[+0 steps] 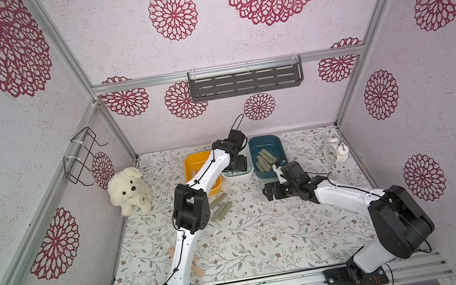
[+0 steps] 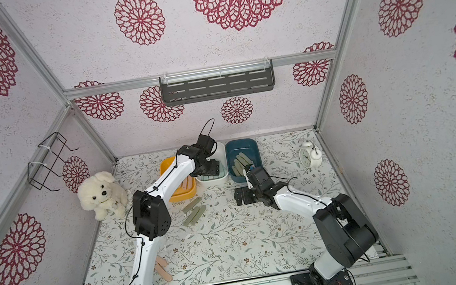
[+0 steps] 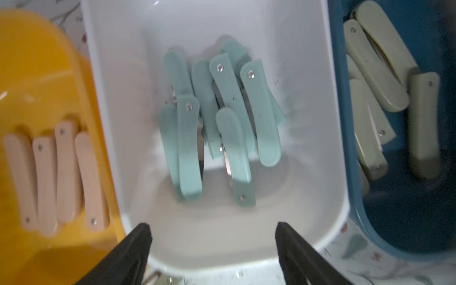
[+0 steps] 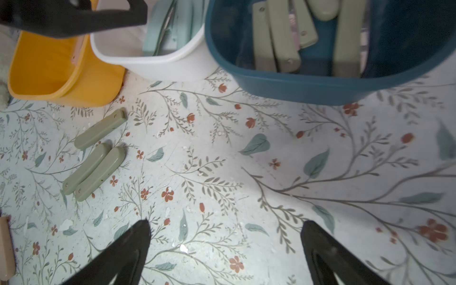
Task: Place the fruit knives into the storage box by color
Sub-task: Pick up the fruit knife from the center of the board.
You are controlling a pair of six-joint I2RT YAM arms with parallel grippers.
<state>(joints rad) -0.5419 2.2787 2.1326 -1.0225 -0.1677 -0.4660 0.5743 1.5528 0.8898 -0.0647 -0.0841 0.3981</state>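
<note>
Three storage boxes stand side by side at the back: yellow [image 1: 192, 161], white [image 3: 333, 148] and blue [image 1: 276, 141]. My left gripper [image 3: 212, 225] hangs open over the white box, nothing between its fingers; several mint-teal fruit knives [image 3: 222, 118] lie piled below it. Several peach knives [image 3: 56, 177] lie in the yellow box and sage-green ones [image 3: 377, 74] in the blue box. Three sage-green knives [image 4: 96, 167] lie loose on the table in front of the yellow box. My right gripper [image 4: 225, 223] is open and empty above bare table, in front of the blue box.
Three peach knives [image 2: 163, 268] lie on the table beside the left arm's lower link. A white plush dog [image 1: 130, 189] sits at the left edge and an alarm clock [image 1: 334, 149] at the right. A grey shelf [image 1: 244, 80] hangs on the back wall.
</note>
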